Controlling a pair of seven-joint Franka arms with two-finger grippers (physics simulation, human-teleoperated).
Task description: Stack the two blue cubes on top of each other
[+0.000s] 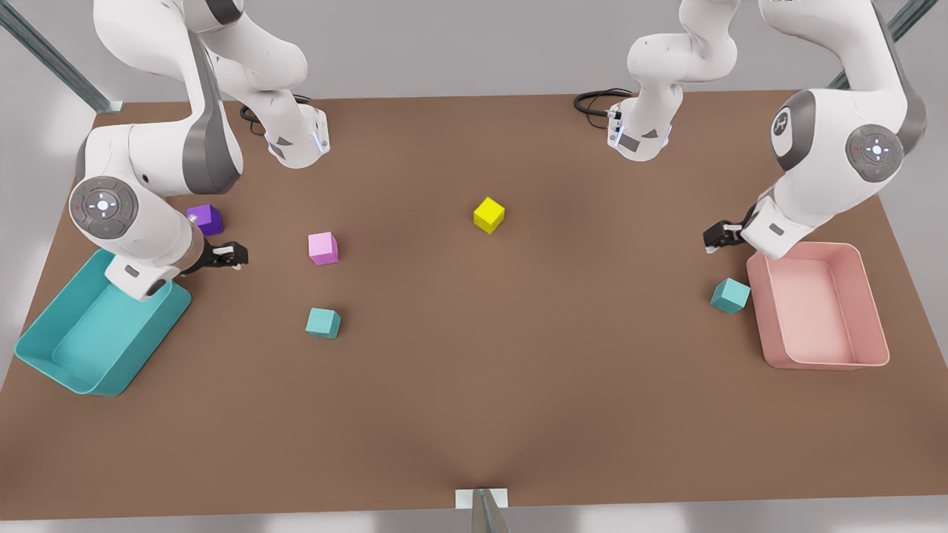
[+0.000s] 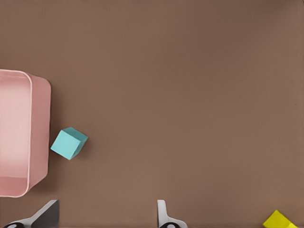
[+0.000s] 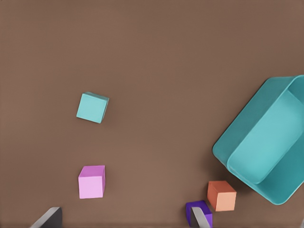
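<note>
Left gripper [image 1: 712, 240]: at the front view's right, above bare tabletop [image 1: 518, 385], beside the far corner of the pink tray [image 1: 874, 311]. Fingers [image 2: 164, 216] spread apart, grasping nothing.

Right gripper [image 1: 235, 255]: at the front view's left, above the tabletop between the purple cube [image 1: 205, 219] and the teal tray [image 1: 44, 348]. Fingers [image 3: 47, 218] spread apart, grasping nothing.

Blue cube, first [image 1: 731, 295]: resting on the tabletop just beside the pink tray's long wall, turned at an angle to it, nearer the camera than the left gripper. Seen from the left wrist [image 2: 69, 143] beside the middle of the tray's long wall.

Blue cube, second [image 1: 323, 323]: resting on the tabletop toward the front view's left, nearer the camera than the pink cube [image 1: 323, 248] and well apart from the first. Seen from the right wrist [image 3: 92, 108].

The two blue cubes lie on opposite sides of the tabletop, unstacked.

Other items: yellow cube [image 1: 489, 215] near the middle of the tabletop; orange cube [image 3: 221, 195] just beside the purple cube and close to the teal tray's wall.
</note>
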